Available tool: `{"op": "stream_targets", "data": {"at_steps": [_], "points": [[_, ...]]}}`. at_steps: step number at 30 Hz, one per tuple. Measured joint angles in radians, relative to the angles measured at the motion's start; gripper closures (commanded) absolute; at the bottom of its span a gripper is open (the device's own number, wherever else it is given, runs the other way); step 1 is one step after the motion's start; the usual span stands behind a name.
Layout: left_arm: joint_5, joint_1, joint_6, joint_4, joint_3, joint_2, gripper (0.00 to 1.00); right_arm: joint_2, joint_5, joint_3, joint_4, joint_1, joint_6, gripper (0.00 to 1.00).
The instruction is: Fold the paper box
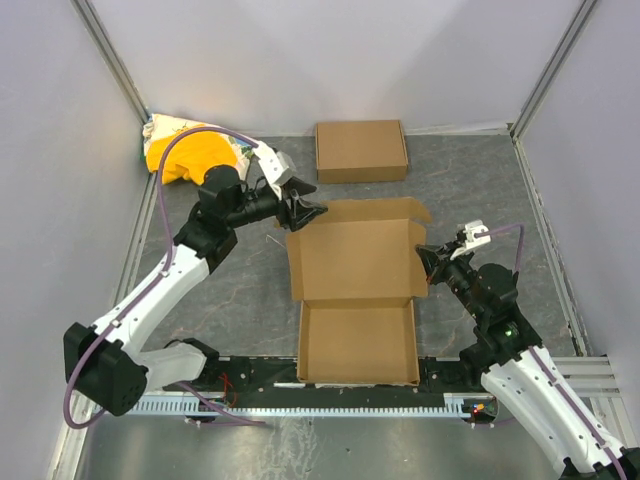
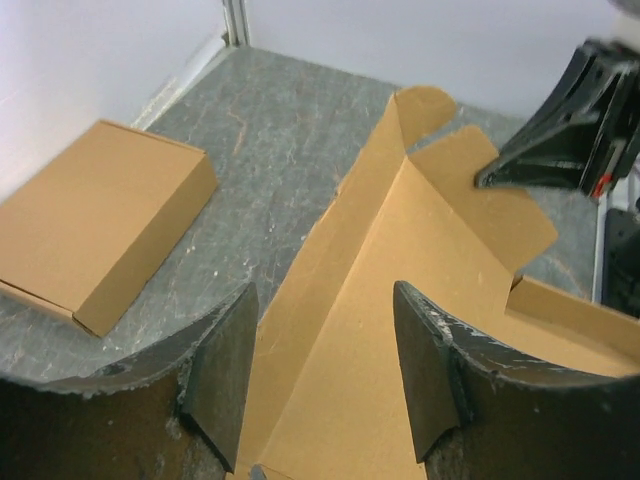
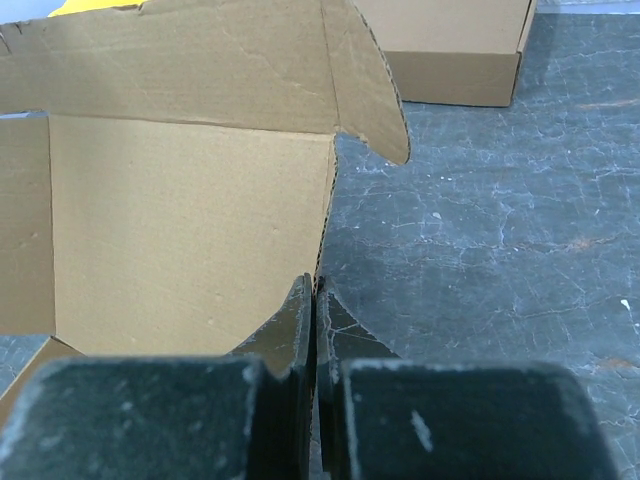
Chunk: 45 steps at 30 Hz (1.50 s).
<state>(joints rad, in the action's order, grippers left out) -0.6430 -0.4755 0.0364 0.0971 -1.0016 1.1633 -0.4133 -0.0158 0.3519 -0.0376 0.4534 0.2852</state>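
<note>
Here, brown paper box [image 1: 355, 260] half-formed, near tray open, lid raised; left jaws spread, right jaws pressed together.

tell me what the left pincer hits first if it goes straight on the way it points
Most likely the paper box: the open left pincer aims at its lid panel, whose edge lies between the fingers; contact cannot be judged.

flat closed cardboard box [image 1: 361, 150]: on the far side of the grey marbled surface [image 1: 480, 200], near the back wall | yellow cloth bundle [image 1: 190, 155]: crumpled, far-left corner | the two well apart
</note>
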Motion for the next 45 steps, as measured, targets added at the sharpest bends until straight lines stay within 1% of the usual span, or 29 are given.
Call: {"op": "stream_targets", "data": {"at_steps": [2, 6, 11, 13, 14, 19, 23, 24, 25, 26, 27, 31, 32, 33, 35, 37, 39, 42, 45], "points": [[-0.017, -0.01, 0.048, -0.018, -0.004, 0.016, 0.32, -0.001, -0.005, 0.003, -0.002, 0.0, -0.003, 0.98], [-0.037, -0.027, 0.135, -0.066, -0.023, 0.08, 0.3, -0.002, -0.016, 0.01, -0.006, 0.0, -0.003, 0.98], [-0.049, -0.031, 0.202, -0.113, -0.053, 0.137, 0.3, 0.005, -0.037, 0.013, -0.011, 0.0, -0.003, 0.98], [-0.058, -0.031, 0.224, -0.126, -0.076, 0.158, 0.32, 0.014, -0.047, 0.013, -0.016, 0.0, -0.003, 0.98], [-0.066, -0.031, 0.234, -0.13, -0.089, 0.169, 0.35, 0.017, -0.051, 0.013, -0.017, 0.0, -0.003, 0.98], [-0.099, -0.031, 0.253, -0.155, -0.11, 0.204, 0.59, 0.024, -0.065, 0.013, -0.025, 0.0, -0.003, 0.98], [-0.119, -0.038, 0.26, -0.176, -0.109, 0.212, 0.74, 0.017, -0.075, 0.014, -0.031, 0.0, -0.003, 0.96], [-0.119, -0.043, 0.262, -0.176, -0.109, 0.212, 0.79, 0.012, -0.077, 0.016, -0.032, 0.0, -0.003, 0.93], [-0.119, -0.049, 0.265, -0.179, -0.108, 0.211, 0.86, 0.009, -0.079, 0.019, -0.035, 0.0, -0.003, 0.89], [-0.119, -0.055, 0.266, -0.182, -0.106, 0.209, 0.94, 0.003, -0.079, 0.023, -0.04, -0.001, -0.003, 0.81], [-0.119, -0.061, 0.269, -0.189, -0.105, 0.207, 0.97, 0.0, -0.08, 0.026, -0.045, -0.002, -0.002, 0.7], [-0.095, -0.082, 0.272, -0.21, -0.104, 0.187, 0.97, -0.016, -0.1, 0.056, -0.109, -0.001, 0.019, 0.39], [-0.084, -0.086, 0.272, -0.216, -0.104, 0.178, 0.97, -0.018, -0.101, 0.071, -0.134, 0.0, 0.024, 0.32], [-0.072, -0.091, 0.272, -0.224, -0.104, 0.164, 0.97, -0.02, -0.101, 0.09, -0.159, 0.0, 0.029, 0.28], [-0.056, -0.1, 0.272, -0.233, -0.104, 0.13, 0.97, -0.017, -0.097, 0.127, -0.206, 0.0, 0.039, 0.26], [-0.039, -0.111, 0.272, -0.234, -0.104, 0.094, 0.97, -0.006, -0.087, 0.164, -0.253, 0.001, 0.044, 0.26], [-0.028, -0.129, 0.271, -0.238, -0.104, 0.049, 0.97, 0.015, -0.068, 0.193, -0.295, 0.001, 0.06, 0.31], [-0.02, -0.164, 0.271, -0.238, -0.104, -0.015, 0.97, 0.072, 0.032, 0.236, -0.381, 0.003, 0.106, 0.44], [-0.021, -0.192, 0.275, -0.243, -0.104, -0.047, 0.97, 0.132, 0.201, 0.256, -0.462, 0.003, 0.162, 0.61]]}}
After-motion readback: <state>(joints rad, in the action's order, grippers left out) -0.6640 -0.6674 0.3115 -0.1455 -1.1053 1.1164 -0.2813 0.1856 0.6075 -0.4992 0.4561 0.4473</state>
